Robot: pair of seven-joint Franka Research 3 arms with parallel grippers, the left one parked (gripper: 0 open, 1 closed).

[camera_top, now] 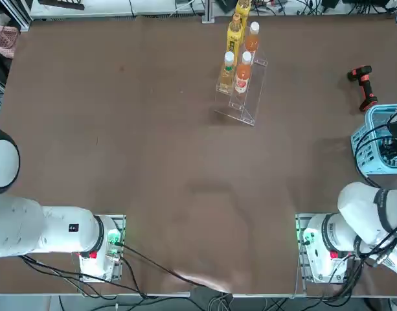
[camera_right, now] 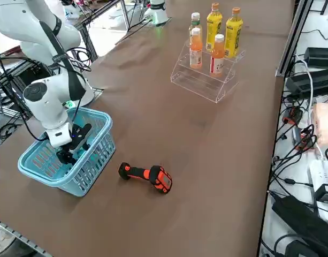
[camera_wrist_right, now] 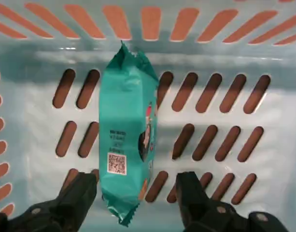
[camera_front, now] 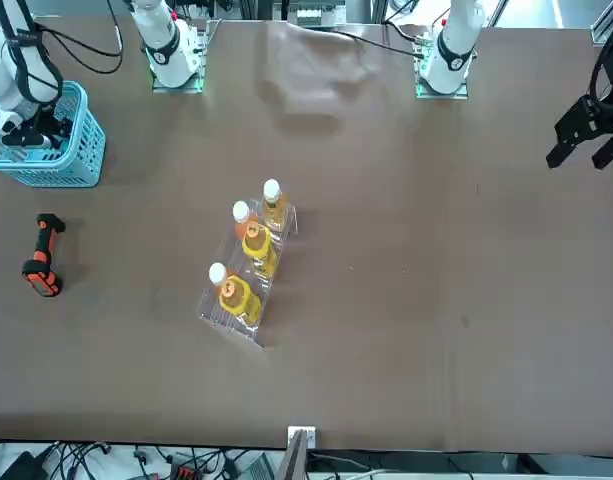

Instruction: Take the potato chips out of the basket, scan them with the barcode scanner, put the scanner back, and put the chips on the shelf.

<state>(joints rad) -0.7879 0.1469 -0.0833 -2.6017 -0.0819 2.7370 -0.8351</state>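
The potato chips [camera_wrist_right: 126, 130], a slim teal packet with a QR code, lie flat on the slotted floor of the light blue basket [camera_wrist_right: 263, 125]. My right gripper [camera_wrist_right: 135, 183] is lowered inside the basket, open, with one black finger [camera_wrist_right: 82, 188] on each side of the packet's near end and not touching it. In the right side view the gripper [camera_right: 67, 155] sits deep in the basket [camera_right: 94, 155] and hides the chips. The barcode scanner [camera_right: 147, 175], black and orange, lies on the table just beside the basket. The clear shelf [camera_right: 198, 80] stands farther along the table.
Several orange and yellow drink bottles [camera_top: 240, 71] fill the shelf's [camera_top: 247, 103] tiers. The scanner [camera_top: 364, 84] lies beyond the basket [camera_top: 373, 139] near the table's right edge. Cables trail off the table's edges.
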